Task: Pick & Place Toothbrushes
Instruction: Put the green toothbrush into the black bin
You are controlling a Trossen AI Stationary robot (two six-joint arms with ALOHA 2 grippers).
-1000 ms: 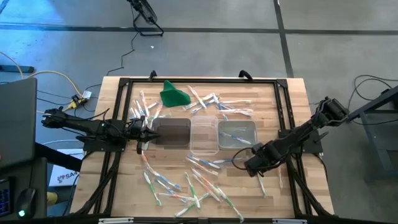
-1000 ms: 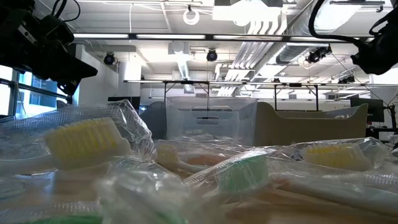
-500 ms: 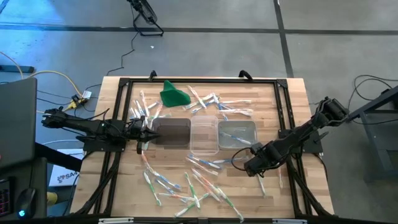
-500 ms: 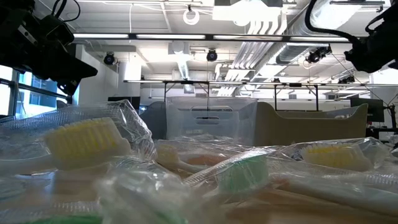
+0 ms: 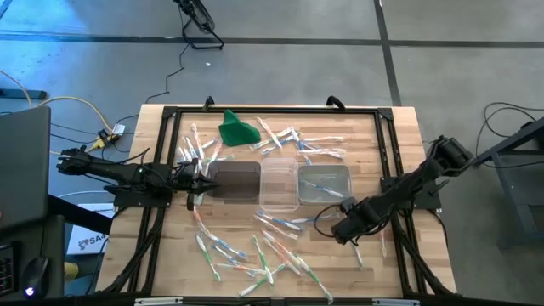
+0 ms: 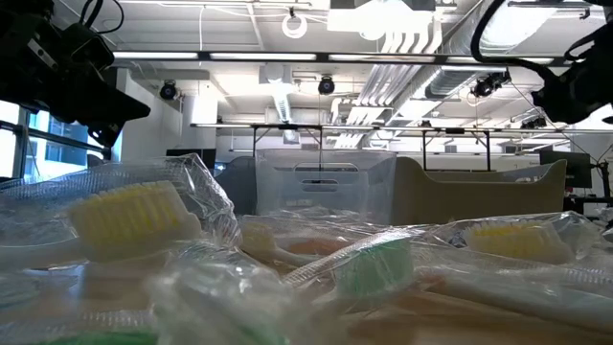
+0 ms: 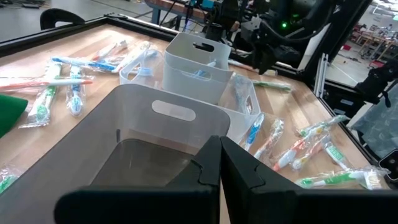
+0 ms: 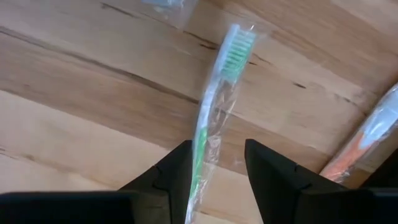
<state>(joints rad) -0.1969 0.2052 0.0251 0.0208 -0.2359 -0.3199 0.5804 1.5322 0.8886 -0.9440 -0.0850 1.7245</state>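
Toothbrushes (image 5: 255,255) lie scattered over my table (image 5: 399,136), most around the three tubs (image 5: 279,183). Right gripper (image 8: 214,171) is low over the wood, fingers (image 8: 177,168) parted either side of a green wrapped brush (image 8: 214,115) lying flat, nothing gripped. Left gripper (image 7: 219,165) is pinched closed, empty, above the dark tub (image 7: 143,134).

Wooden table (image 5: 399,136) edged by a black frame. Three small tubs in a row at its middle: a dark smoky tub (image 5: 235,181) on the left, a clear tub (image 5: 279,184) in the centre, a whitish tub (image 5: 325,182) on the right, touching side by side. Green cloth lump (image 5: 237,129) at the far side, left of centre. Grey floor all round, a yellow cable (image 5: 72,105) at left.
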